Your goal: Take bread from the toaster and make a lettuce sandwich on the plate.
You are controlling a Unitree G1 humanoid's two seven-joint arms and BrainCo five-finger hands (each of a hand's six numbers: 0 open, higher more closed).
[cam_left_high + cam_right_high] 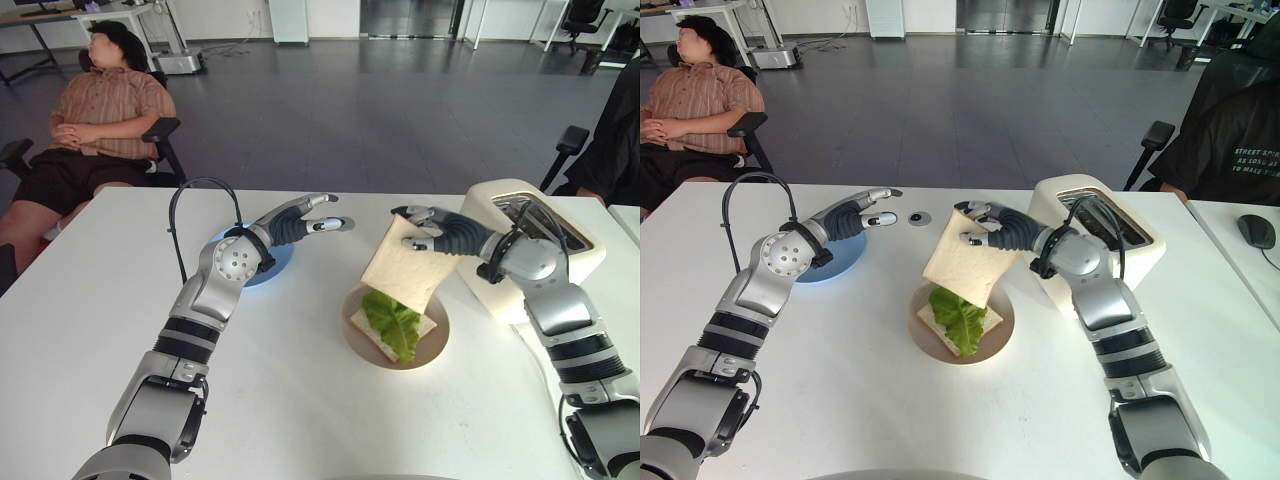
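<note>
Step in hand: closing the sandwich. To do it well, level the square white bread slice (pixel 405 275), centre it over the green lettuce leaf (pixel 393 322) and the lower bread slice (pixel 362 337), lower it until they touch, then let go. The slice hangs tilted below and left of the right hand (pixel 445 235), which is clamped on its top corner, above the round tan plate (pixel 441 335). The left hand (pixel 300 222) hovers with fingers spread and holds nothing, near a blue round dish (pixel 270 272). The cream toaster (pixel 580 262) stands right of the plate.

a white table (pixel 300 400) bears a tan plate (pixel 995 340) mid-table, a cream toaster (pixel 1140 262) toward the far right corner, a blue disc (pixel 840 262) left of the plate, and a small metal piece (pixel 919 217) near the far edge.
</note>
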